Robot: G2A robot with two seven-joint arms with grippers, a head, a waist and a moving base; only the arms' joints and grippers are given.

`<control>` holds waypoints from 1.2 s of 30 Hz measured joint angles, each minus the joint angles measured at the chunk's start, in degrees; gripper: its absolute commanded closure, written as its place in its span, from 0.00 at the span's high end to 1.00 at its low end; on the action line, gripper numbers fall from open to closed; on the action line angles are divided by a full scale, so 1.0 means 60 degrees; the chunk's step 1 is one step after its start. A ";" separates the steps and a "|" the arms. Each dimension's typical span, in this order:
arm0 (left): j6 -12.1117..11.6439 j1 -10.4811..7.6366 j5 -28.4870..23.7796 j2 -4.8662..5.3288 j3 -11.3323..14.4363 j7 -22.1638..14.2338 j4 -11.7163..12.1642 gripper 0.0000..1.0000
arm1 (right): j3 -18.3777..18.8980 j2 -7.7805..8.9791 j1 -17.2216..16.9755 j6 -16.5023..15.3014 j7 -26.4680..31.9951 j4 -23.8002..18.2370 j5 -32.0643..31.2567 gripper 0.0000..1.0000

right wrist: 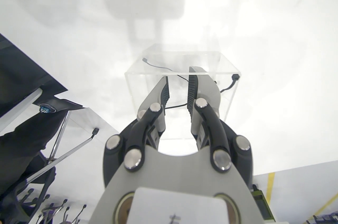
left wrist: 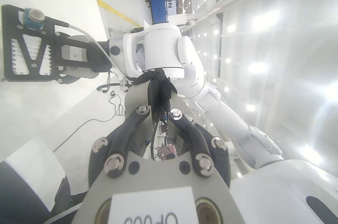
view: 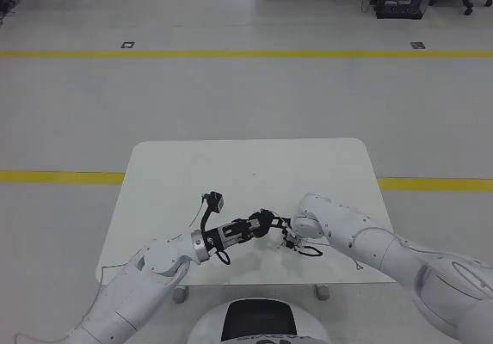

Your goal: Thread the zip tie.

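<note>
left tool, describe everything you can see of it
The left tool has two pale grey fingers on black linkage arms with silver pins, mounted on a grey plate. The fingers are shut on a thin black piece, probably the zip tie, whose bunched end sticks out past the tips. In the top view it hangs over the front part of the white table, tip close to the right tool.

The thin black zip tie bends in a loose curve between the right hand's parted fingers.
</note>
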 measured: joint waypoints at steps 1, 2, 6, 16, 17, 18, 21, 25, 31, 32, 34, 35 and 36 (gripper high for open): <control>0.0000 0.0000 0.0000 0.0000 0.0000 0.0000 0.0000 0.00 | 0.0000 0.0004 0.0009 0.0000 0.0032 0.0003 0.0036 0.16; 0.0000 0.0000 0.0000 0.0000 0.0000 0.0000 0.0000 0.00 | 0.0000 0.0007 0.0017 0.0000 0.0051 0.0008 0.0062 0.15; 0.0000 0.0000 0.0000 0.0000 0.0000 0.0000 0.0000 0.00 | 0.0000 0.0017 0.0029 0.0000 0.0048 0.0041 0.0112 0.15; 0.0000 0.0000 0.0000 0.0000 0.0000 0.0000 0.0000 0.00 | 0.0000 -0.0028 0.0013 0.0000 -0.0113 0.0198 0.0036 0.20; 0.0000 0.0000 0.0000 0.0000 0.0000 0.0000 0.0000 0.00 | 0.0000 -0.0034 0.0007 0.0000 -0.0145 0.0214 0.0002 0.20; 0.0000 0.0000 0.0000 0.0000 0.0000 0.0000 0.0000 0.00 | 0.0000 -0.0041 -0.0003 0.0000 -0.0193 0.0235 -0.0050 0.20; 0.0000 0.0000 0.0000 0.0000 0.0000 0.0000 0.0000 0.00 | 0.0000 -0.0058 -0.0026 0.0000 -0.0353 0.0284 -0.0200 0.21; 0.0000 0.0000 0.0000 0.0000 0.0000 0.0000 0.0000 0.00 | 0.0000 -0.0069 -0.0053 0.0000 -0.0514 0.0361 -0.0322 0.20; 0.0000 0.0000 0.0000 0.0000 0.0000 0.0000 0.0000 0.00 | 0.0000 -0.0117 -0.0060 0.0000 -0.0466 0.0467 -0.0290 0.14; 0.0000 0.0000 0.0000 0.0000 0.0000 0.0000 0.0000 0.00 | 0.0000 -0.0124 -0.0056 0.0000 -0.0440 0.0475 -0.0271 0.11; 0.0000 0.0000 0.0000 0.0000 0.0000 0.0000 0.0000 0.00 | 0.0000 -0.0140 -0.0048 0.0000 -0.0372 0.0491 -0.0222 0.01; 0.0000 0.0000 0.0000 0.0000 0.0000 0.0000 0.0000 0.00 | 0.0000 -0.0145 -0.0045 0.0000 -0.0345 0.0494 -0.0203 0.00; 0.0000 0.0000 0.0000 0.0000 0.0000 0.0000 0.0000 0.00 | -0.0001 -0.0150 -0.0043 0.0000 -0.0313 0.0494 -0.0185 0.00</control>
